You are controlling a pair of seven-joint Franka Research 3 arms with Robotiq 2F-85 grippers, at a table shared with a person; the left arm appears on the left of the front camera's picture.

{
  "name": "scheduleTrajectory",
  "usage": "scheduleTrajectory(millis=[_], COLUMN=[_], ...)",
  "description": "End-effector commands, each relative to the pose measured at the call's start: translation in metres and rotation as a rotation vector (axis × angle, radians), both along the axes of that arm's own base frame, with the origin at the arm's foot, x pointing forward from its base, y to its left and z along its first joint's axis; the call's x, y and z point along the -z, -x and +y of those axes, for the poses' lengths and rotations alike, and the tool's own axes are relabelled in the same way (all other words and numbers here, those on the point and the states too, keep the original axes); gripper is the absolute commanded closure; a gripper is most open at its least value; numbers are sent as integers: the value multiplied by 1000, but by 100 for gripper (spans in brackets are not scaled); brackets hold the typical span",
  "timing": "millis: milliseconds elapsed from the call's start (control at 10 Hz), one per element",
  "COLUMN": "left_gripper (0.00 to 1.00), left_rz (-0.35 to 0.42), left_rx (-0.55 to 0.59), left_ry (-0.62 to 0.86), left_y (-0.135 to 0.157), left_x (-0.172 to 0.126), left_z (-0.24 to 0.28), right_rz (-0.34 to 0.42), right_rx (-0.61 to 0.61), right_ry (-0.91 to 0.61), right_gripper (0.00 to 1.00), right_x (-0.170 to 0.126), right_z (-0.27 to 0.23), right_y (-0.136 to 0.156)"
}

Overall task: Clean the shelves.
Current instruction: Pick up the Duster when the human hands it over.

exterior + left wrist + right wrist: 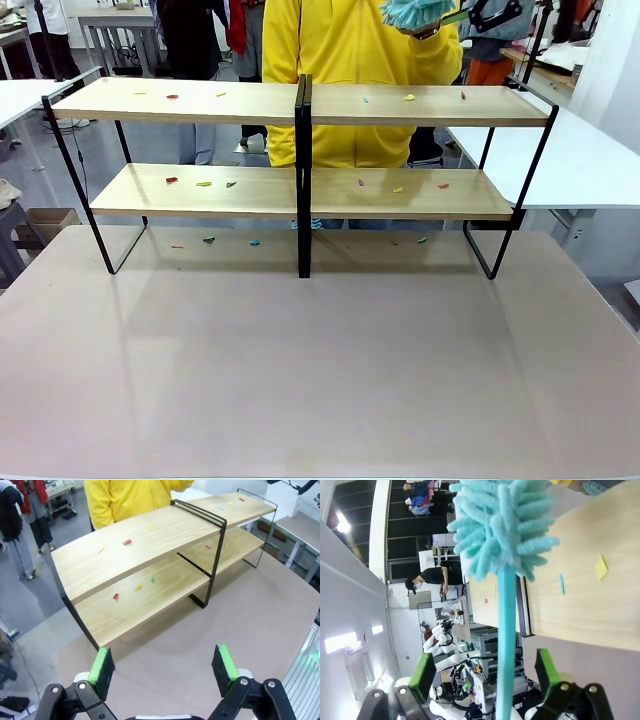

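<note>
1. At the left near side of the table (165, 630), the left gripper (162, 651) hangs over bare tabletop. Its green pads (101, 664) are spread wide, with nothing between them.
2. Shelves (200, 102) stand across the far half of the table, long side facing the robot: two light-wood boards on a thin black frame.
3. Left bay: small coloured scraps (203, 184) lie on the upper board, on the lower board and on the table under the rack.
4. Central black post (303, 170) divides the two bays.
5. Right bay: more scraps on both boards — blue, yellow, red.
6. Behind the rack, a person in a yellow top (340, 50) holds a teal duster (408, 12) above the right bay.
7. Right gripper (485, 655): fingers wide apart, gripping nothing. The duster handle (506, 645) runs up between them, touching neither pad — fluffy head beyond the fingertips.
</note>
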State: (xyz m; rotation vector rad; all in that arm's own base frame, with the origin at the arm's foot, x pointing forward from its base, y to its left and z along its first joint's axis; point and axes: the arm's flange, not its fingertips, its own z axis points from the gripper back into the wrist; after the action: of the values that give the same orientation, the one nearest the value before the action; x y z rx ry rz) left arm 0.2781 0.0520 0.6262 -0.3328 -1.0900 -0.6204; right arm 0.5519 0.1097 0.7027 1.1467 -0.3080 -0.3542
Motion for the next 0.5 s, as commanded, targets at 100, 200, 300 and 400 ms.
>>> scheduleTrajectory(millis=[100,200,300,400], left_gripper=[0,0,0,0], left_rz=[-3,-3,-3,-3], left_rx=[5,5,5,5], left_ry=[-3,-3,-3,-3], left_y=[-1,-1,-1,-1], left_x=[1,1,1,1], left_z=[1,1,1,1], right_rz=[21,20,22,14], right_rx=[50,51,52,59], right_ry=[-8,-3,5,24], right_gripper=[0,0,0,56], right_x=[-6,-6,-6,-5], right_z=[2,1,0,1], right_y=[-5,-4,-4,-5])
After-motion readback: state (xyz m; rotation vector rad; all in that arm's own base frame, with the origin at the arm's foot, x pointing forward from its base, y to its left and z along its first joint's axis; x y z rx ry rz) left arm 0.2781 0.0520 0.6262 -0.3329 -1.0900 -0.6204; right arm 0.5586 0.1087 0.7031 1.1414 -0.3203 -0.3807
